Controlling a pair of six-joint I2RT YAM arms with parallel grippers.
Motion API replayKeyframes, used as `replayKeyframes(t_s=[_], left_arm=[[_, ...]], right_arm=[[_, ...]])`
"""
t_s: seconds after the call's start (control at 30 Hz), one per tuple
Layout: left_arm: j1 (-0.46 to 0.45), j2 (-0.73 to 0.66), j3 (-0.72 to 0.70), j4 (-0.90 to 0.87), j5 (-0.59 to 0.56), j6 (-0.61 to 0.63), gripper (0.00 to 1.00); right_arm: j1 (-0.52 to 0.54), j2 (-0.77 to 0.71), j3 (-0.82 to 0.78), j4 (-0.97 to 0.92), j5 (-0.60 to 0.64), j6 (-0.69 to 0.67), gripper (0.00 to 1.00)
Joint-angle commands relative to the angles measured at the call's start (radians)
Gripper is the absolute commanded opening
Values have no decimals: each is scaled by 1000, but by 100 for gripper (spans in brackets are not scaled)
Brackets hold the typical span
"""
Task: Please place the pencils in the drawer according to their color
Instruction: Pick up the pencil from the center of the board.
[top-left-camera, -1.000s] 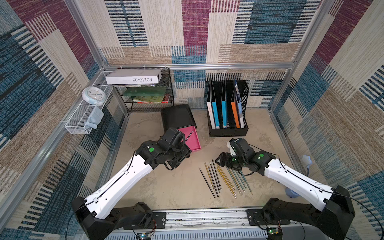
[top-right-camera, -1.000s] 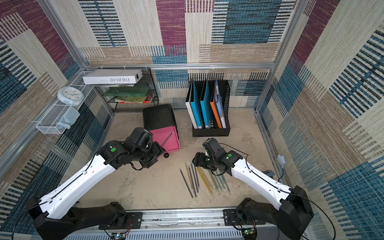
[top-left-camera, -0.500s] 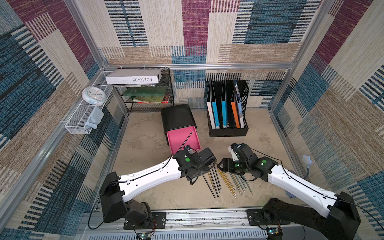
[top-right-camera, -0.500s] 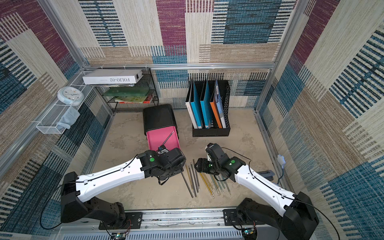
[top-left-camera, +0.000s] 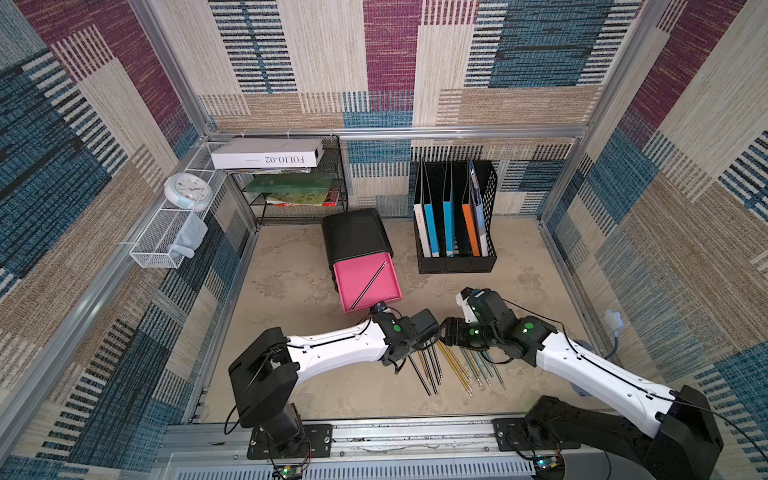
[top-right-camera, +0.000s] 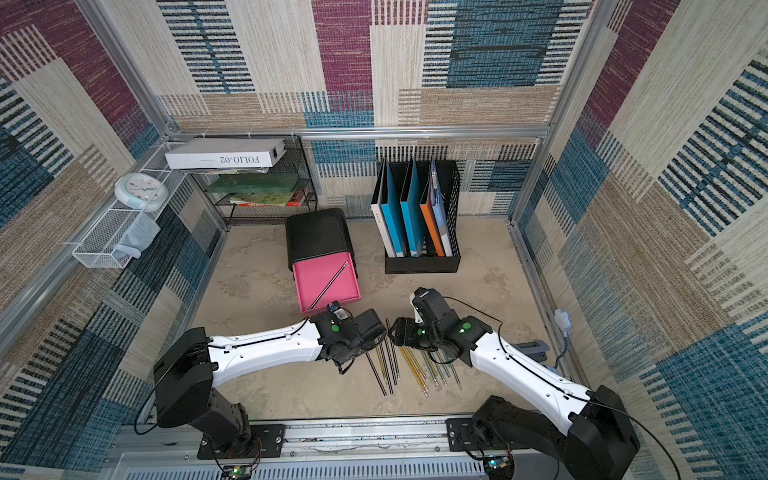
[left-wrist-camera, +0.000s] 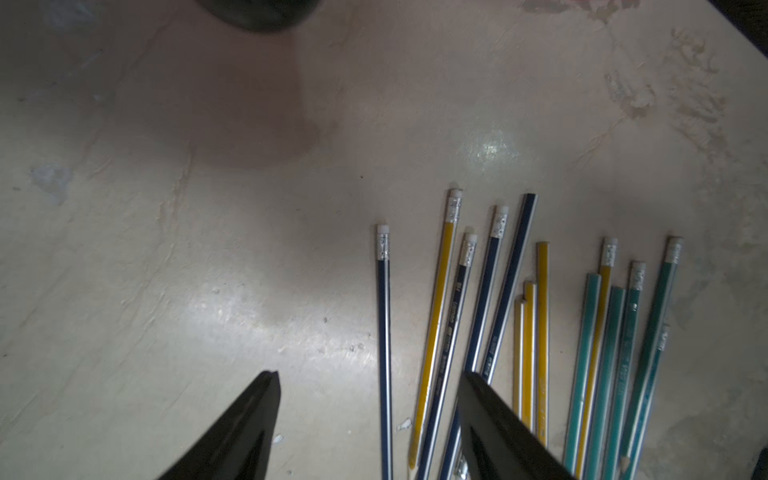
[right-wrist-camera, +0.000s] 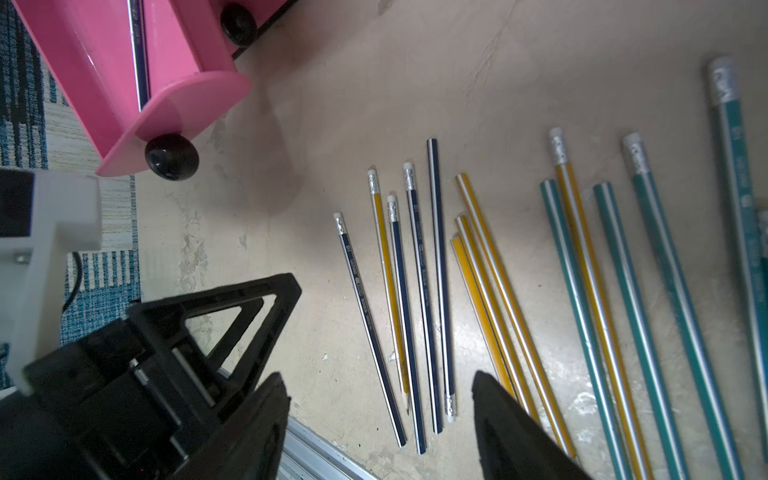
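Observation:
The drawer (top-left-camera: 353, 278) (top-right-camera: 311, 278) is a black chest with its top pink tray pulled out. One black pencil (top-left-camera: 370, 286) (top-right-camera: 330, 284) lies slantwise in that tray. Several black, yellow and teal pencils (top-left-camera: 449, 365) (top-right-camera: 411, 365) lie side by side on the table near the front. My left gripper (top-left-camera: 432, 336) (left-wrist-camera: 369, 376) hovers open over the black pencils (left-wrist-camera: 384, 332) at the row's left end. My right gripper (top-left-camera: 451, 332) (right-wrist-camera: 377, 376) stands open and empty just above the black pencils (right-wrist-camera: 415, 291), with the yellow pencils (right-wrist-camera: 490, 282) and the teal pencils (right-wrist-camera: 623, 291) beside them. The two grippers face each other closely.
A black file holder (top-left-camera: 455, 232) with folders stands at the back right. A wire shelf (top-left-camera: 299, 183) of books sits at the back left, and a white mesh basket (top-left-camera: 174, 224) with a clock hangs on the left wall. A metal rail (top-left-camera: 415, 432) borders the front.
My left arm has swung from the open drawer down to the pencil row, leaving a black pencil in the pink tray. The right gripper has shifted slightly over the pencils.

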Motion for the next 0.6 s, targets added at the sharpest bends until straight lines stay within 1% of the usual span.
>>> replayKeyframes(t_s=[0.0,0.23,0.47,0.57], left_arm=[[26,34,-4,79,33,46,72],[72,104,25,93,69,94,70],[94,142,41,73,76,96,60],[102,151,38,64,77,83,58]], right_arm=[[0,8,-4,18,1,10,74],[0,31,0,26,13,8,74],[-1,54,4,31,23,1,74],[-2,56,4,31,27,-3,74]])
